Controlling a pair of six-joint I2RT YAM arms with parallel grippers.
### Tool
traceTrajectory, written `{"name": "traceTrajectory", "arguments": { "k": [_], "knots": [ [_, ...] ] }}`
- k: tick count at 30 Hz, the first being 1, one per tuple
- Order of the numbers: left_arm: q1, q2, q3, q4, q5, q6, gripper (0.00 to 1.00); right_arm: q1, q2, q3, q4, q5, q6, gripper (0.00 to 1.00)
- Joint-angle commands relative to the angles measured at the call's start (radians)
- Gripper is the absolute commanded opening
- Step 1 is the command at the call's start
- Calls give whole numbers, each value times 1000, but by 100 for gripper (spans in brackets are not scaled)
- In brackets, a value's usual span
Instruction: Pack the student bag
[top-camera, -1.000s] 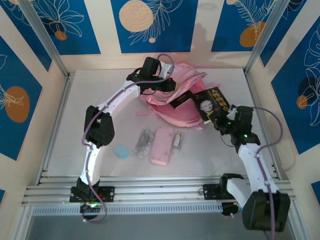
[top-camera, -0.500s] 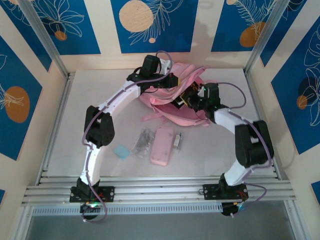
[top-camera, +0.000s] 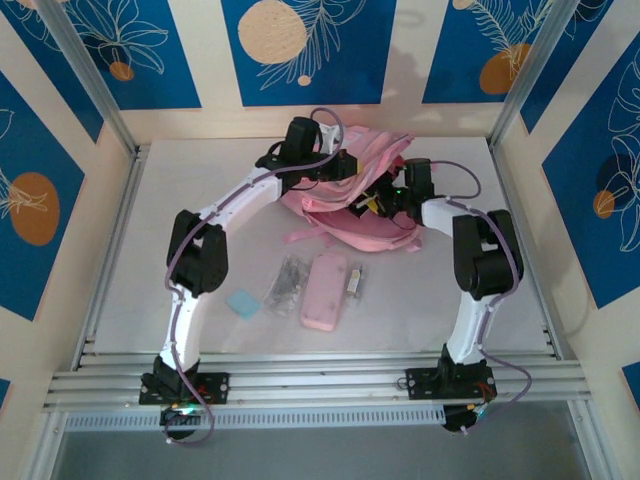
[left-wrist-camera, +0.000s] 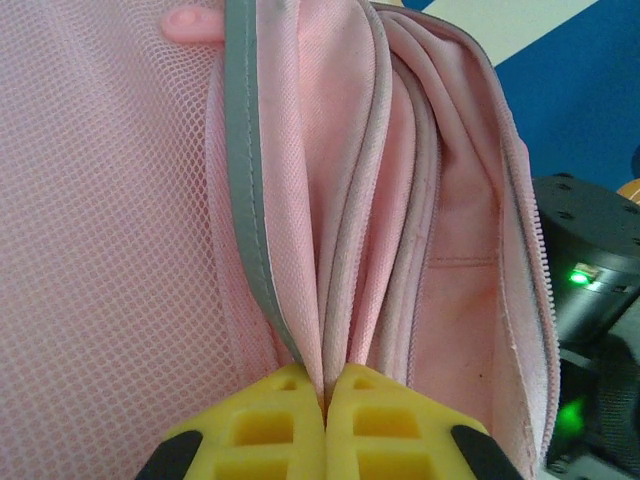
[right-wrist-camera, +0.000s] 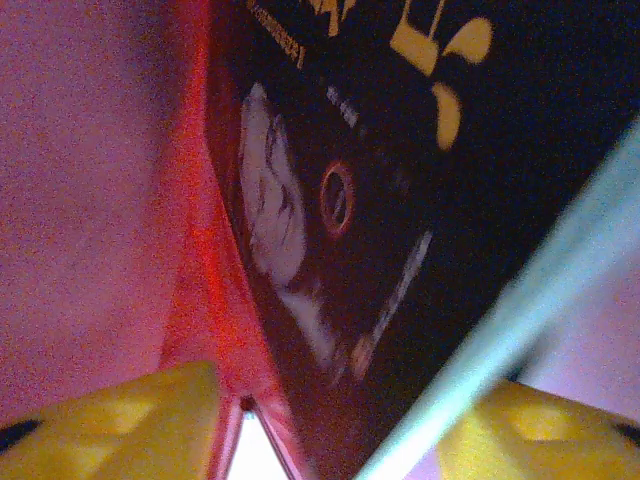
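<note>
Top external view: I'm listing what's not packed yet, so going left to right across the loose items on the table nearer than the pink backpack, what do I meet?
In order: light blue flat piece → clear packet → pink pencil case → small pale object.

1. Your bag (top-camera: 365, 230) is pink, with mesh weave and grey trim.
2. Your book (right-wrist-camera: 400, 200): black, yellow lettering, white figure.
3. Your case (top-camera: 323, 291) is pink; walls (top-camera: 310, 40) blue with cream leaves.
</note>
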Motion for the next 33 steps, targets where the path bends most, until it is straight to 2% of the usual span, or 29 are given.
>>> {"name": "traceTrajectory", "arguments": {
  "k": [1, 9, 11, 12, 15, 18, 19, 20, 22, 27, 33],
  "knots": [
    [4, -54, 0, 126, -26, -27, 0, -41, -157, -54, -192, 56, -103, 71],
    [-14, -24, -33, 159, -55, -54, 0, -86, -529, -178, -545, 218, -340, 85],
    [-15, -22, -44, 164, -58, -69, 0, -70, -622, -193, -611, 273, -366, 98],
    [-15, -27, -59, 174, -61, -77, 0, -57, -664, -199, -628, 294, -373, 99],
    [-10, -62, -127, 201, -95, -85, 26, -29, -752, -226, -614, 289, -372, 99],
    [10, -114, -214, 235, -108, -97, 48, -25, -764, -220, -601, 205, -368, 99],
    [22, -138, -253, 249, -107, -107, 59, -20, -756, -211, -602, 191, -368, 99],
    [37, -162, -302, 269, -107, -120, 63, -8, -748, -205, -601, 187, -369, 99],
    [70, -218, -410, 327, -110, -153, 67, 34, -729, -194, -596, 205, -374, 100],
    [171, -353, -726, 461, -158, -227, 69, 155, -669, -172, -560, 280, -384, 92],
    [235, -382, -939, 563, -220, -288, 69, 292, -578, -124, -531, 367, -409, 88]
  ]
}}
